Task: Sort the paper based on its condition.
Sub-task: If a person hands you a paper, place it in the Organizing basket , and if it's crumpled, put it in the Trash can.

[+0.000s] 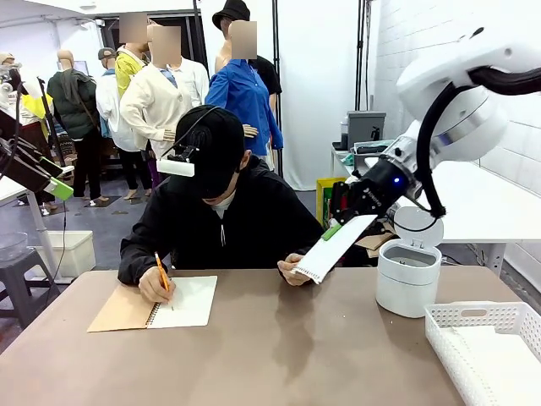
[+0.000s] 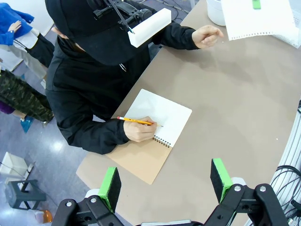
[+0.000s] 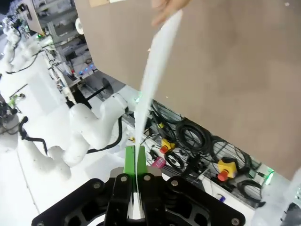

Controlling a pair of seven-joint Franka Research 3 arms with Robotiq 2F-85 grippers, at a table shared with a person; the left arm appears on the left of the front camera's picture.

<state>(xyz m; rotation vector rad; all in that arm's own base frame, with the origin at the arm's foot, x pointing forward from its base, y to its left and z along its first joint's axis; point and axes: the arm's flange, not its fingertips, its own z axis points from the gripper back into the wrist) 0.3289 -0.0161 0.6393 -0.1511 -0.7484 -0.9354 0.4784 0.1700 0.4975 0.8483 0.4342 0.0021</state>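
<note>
Tabletop (image 1: pixel 279 338): brown, wide, running from the robot's side to the person at the far edge.
Person (image 1: pixel 228 220): seated at the far side in a black top and black cap, head bent over the notebook.
White basket (image 1: pixel 486 347): perforated plastic, at the near right corner of the tabletop.
White bin (image 1: pixel 408 275): round, lid tipped up, standing on the tabletop just left of the basket and under the right arm.
Notebook (image 2: pixel 155 136): spiral-bound, lying open flat in front of the person, brown cover folded out to one side, a white page up.
Paper (image 1: pixel 336 246): 1 smooth white sheet with a perforated edge, held in the air above the tabletop, slanting down from the right pincer toward the person's hand, between the person and the bin; in the right wrist view it runs edge-on away from the pads.
Right pincer (image 1: pixel 348 216): clamped tight on the upper end of the paper, green pads pressed flat against both faces.
Left pincer (image 2: pixel 164 181): spread wide with nothing between its 2 green pads, hovering high above the near edge of the tabletop, to the left of the notebook.
Person's free hand (image 1: pixel 294 269): at the lower corner of the paper, touching or just beside it; I cannot tell which.
Person's writing hand (image 1: pixel 157 283): resting on the notebook page.
Pencil (image 2: pixel 136 121): yellow, gripped in the writing hand, tip on the page.
</note>
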